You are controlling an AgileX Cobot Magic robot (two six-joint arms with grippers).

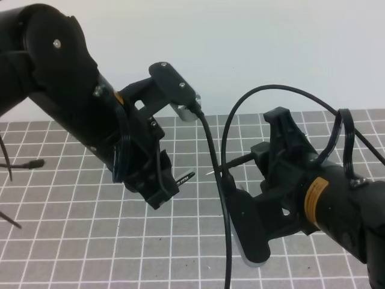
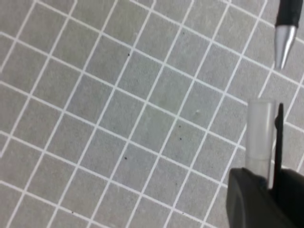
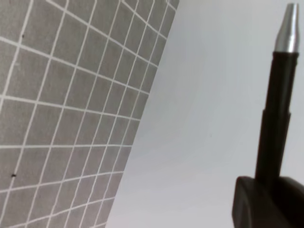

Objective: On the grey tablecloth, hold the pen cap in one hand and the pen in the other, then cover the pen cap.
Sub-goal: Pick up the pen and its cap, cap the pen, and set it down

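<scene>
The 1 thin black stick pen [image 1: 236,163] with silvery tip hangs above the grey grid-lined tablecloth [image 1: 72,205], gripped at its rear by the right gripper [image 1: 260,154]; it looks light, stiff and slippery. At its 9 o'clock, the left gripper [image 1: 171,180] pinches 1 stubby clipped pen cap [image 1: 185,176].

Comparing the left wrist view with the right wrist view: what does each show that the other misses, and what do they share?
Only the left wrist view shows the stubby pen cap, pale-looking with a thin black clip, held in the left claw. Only the right wrist view shows the pale bare surface beyond the cloth's edge, and the right claw gripping the pen's barrel. Both show the thin black pen with its silvery tip, and the grey tablecloth with white grid lines.
</scene>
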